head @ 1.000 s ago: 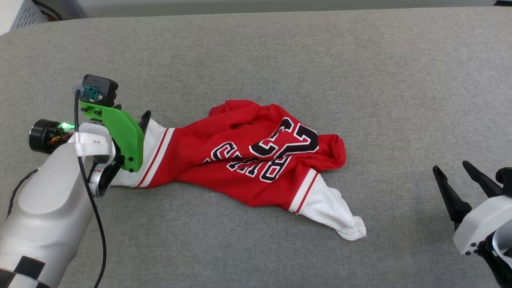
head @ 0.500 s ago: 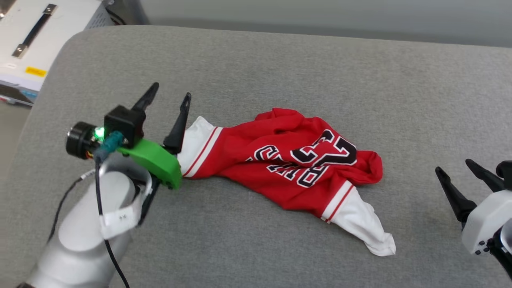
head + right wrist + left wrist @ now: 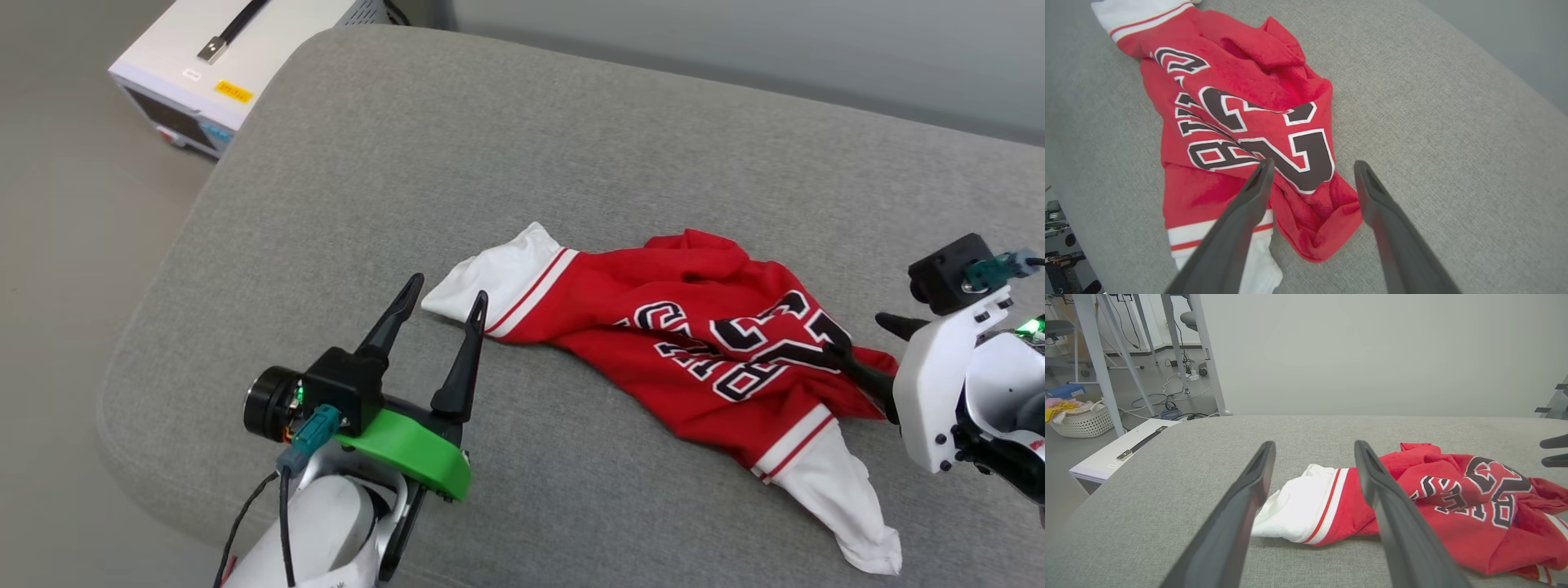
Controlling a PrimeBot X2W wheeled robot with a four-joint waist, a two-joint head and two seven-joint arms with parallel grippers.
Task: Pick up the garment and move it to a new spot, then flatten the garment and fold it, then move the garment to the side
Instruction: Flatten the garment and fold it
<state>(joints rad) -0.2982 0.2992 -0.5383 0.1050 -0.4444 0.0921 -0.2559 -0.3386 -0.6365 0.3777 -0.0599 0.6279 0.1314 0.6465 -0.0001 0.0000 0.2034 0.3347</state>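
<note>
The garment (image 3: 629, 278) lies crumpled on the grey cushioned surface (image 3: 571, 147), a red jersey with its black number print facing up. One white sleeve (image 3: 506, 273) points left, the other (image 3: 841, 498) trails toward the front right. My left gripper (image 3: 449, 290) is open, its fingertips just short of the left sleeve (image 3: 1298, 502) and holding nothing. My right gripper (image 3: 853, 335) is open above the garment's bunched right end (image 3: 1323, 228), with a fingertip on either side of it. In the left wrist view the left gripper (image 3: 1314, 445) frames the sleeve.
A white box-shaped device (image 3: 220, 57) stands on the floor past the surface's rounded left corner. Beyond it in the left wrist view are metal table legs (image 3: 1094, 359), floor cables and a white laundry basket (image 3: 1079, 418). The surface's left edge (image 3: 139, 327) is near my left arm.
The camera has swung left. My left gripper came off the white sleeve and drew back, open. My right gripper moved in from the front right to the garment's right end.
</note>
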